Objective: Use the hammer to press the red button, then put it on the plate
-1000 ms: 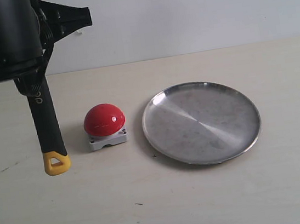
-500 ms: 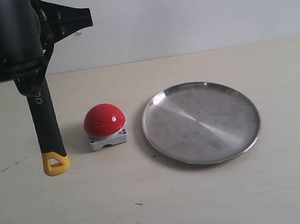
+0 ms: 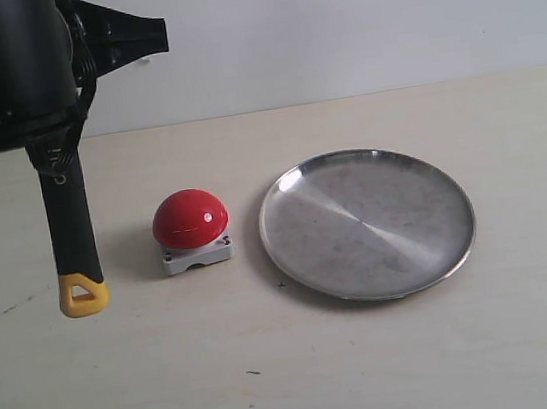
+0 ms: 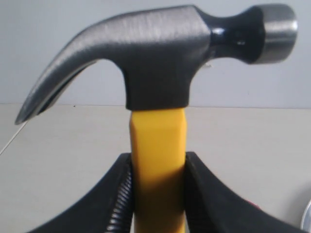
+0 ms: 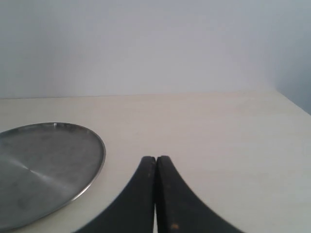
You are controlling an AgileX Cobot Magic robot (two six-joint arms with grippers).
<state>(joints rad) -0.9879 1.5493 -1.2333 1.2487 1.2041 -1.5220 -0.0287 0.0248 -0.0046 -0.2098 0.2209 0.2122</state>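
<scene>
The hammer (image 3: 70, 226) hangs upright from my left arm at the left of the exterior view, its yellow looped tip (image 3: 83, 294) low over the table, left of the red button (image 3: 190, 218). In the left wrist view my left gripper (image 4: 158, 162) is shut on the hammer's yellow handle (image 4: 158, 141), just below the dark metal head (image 4: 155, 58). The silver plate (image 3: 367, 222) lies right of the button and holds nothing. My right gripper (image 5: 156, 160) is shut on nothing, hovering beside the plate's rim (image 5: 99, 160); it does not show in the exterior view.
The button sits on a small square light-grey base (image 3: 197, 255). The pale tabletop (image 3: 275, 366) runs to a white wall behind. My left arm's black bulk (image 3: 4, 69) fills the upper left corner of the exterior view.
The hammer's lower end has swung left and slightly up, away from the button. The button, plate and right gripper have not moved.
</scene>
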